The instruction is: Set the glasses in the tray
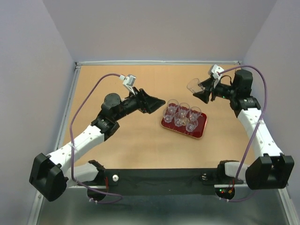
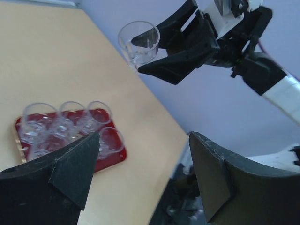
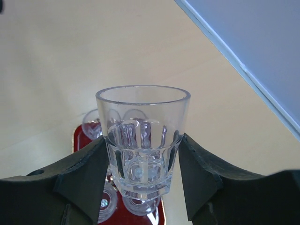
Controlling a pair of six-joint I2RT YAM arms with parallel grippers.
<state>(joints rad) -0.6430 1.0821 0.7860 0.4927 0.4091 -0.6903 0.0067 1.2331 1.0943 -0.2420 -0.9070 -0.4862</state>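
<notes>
The dark red tray (image 1: 199,134) lies right of the table's centre with several clear glasses (image 1: 182,116) standing upright in it. My right gripper (image 1: 200,90) hangs above the table behind the tray, shut on one more glass (image 1: 193,86). In the right wrist view this held glass (image 3: 143,136) stands upright between the fingers (image 3: 84,173), with the tray (image 3: 78,139) below and beyond it. My left gripper (image 1: 159,104) is open and empty just left of the tray. The left wrist view shows the tray (image 2: 104,161), its glasses (image 2: 70,121) and the held glass (image 2: 138,43).
Pale walls close in the wooden table (image 1: 122,136) on the left, back and right. A metal edge strip (image 1: 154,62) runs along the far side. Both arm bases and a black bar (image 1: 159,178) sit at the near edge.
</notes>
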